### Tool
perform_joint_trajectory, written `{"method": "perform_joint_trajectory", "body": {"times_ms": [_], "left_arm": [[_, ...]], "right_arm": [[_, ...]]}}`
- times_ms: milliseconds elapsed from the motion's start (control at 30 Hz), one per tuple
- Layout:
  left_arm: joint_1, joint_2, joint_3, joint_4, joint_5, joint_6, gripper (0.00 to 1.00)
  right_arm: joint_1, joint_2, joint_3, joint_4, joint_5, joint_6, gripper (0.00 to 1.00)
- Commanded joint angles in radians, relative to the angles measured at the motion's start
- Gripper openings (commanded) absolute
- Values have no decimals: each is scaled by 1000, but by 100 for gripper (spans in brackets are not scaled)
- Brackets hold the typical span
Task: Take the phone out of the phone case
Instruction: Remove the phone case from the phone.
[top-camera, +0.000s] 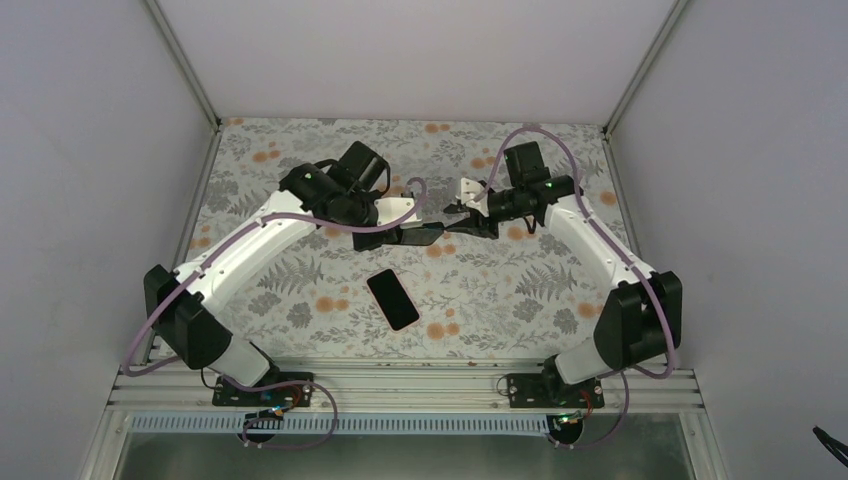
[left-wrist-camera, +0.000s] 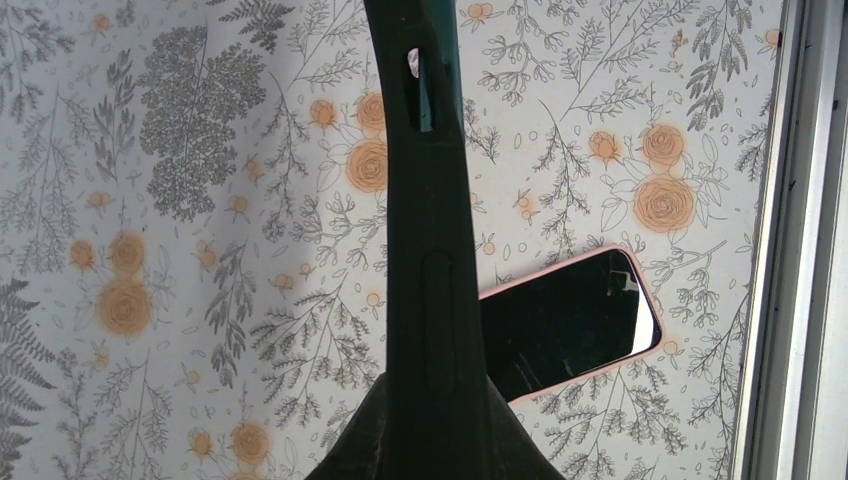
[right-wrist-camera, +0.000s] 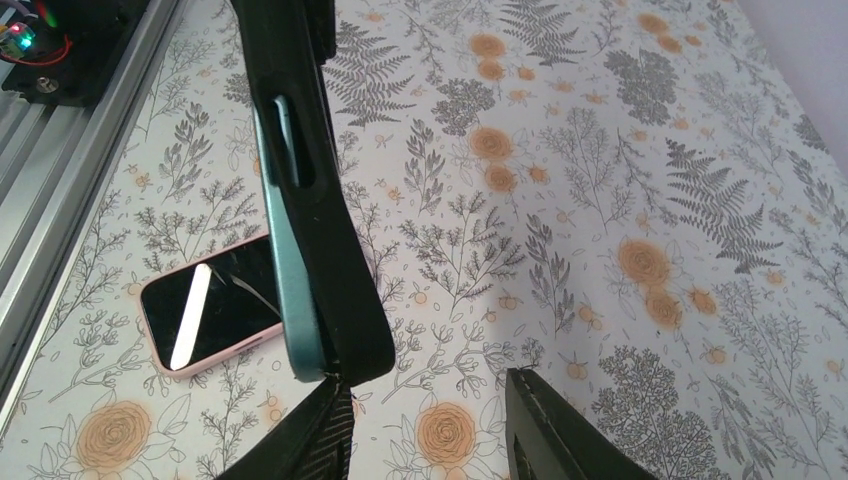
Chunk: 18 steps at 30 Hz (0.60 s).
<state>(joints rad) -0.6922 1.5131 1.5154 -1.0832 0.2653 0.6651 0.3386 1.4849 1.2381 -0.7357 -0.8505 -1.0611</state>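
The phone (top-camera: 392, 298), black screen up with a pink rim, lies flat on the floral table, apart from both grippers. It also shows in the left wrist view (left-wrist-camera: 565, 320) and the right wrist view (right-wrist-camera: 205, 312). The empty dark green case (top-camera: 432, 236) hangs in the air between the arms. My left gripper (top-camera: 405, 235) is shut on one end of the case (left-wrist-camera: 430, 200). My right gripper (top-camera: 470, 222) is open at the other end. In the right wrist view (right-wrist-camera: 425, 380) the case (right-wrist-camera: 310, 200) touches only its left finger, and the right finger (right-wrist-camera: 560, 440) stands apart.
The floral table cover (top-camera: 520, 290) spreads round the phone. An aluminium rail (top-camera: 400, 385) runs along the near edge by the arm bases. Grey walls close in the left, right and back sides.
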Motion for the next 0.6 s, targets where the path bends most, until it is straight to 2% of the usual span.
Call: {"method": "perform_joint_trajectory", "body": {"times_ms": [0,367,567], "left_arm": [[-42,2,50,37,144,10,2],[-67,3,61,39,161,4,2],[-76,-23,108,81,71,-15,2]], "right_arm": [[5,32,61,44,-7,28,38],[58,76,124,44,5,64,39],[110,109,162,-88,-146,-11,39]]}}
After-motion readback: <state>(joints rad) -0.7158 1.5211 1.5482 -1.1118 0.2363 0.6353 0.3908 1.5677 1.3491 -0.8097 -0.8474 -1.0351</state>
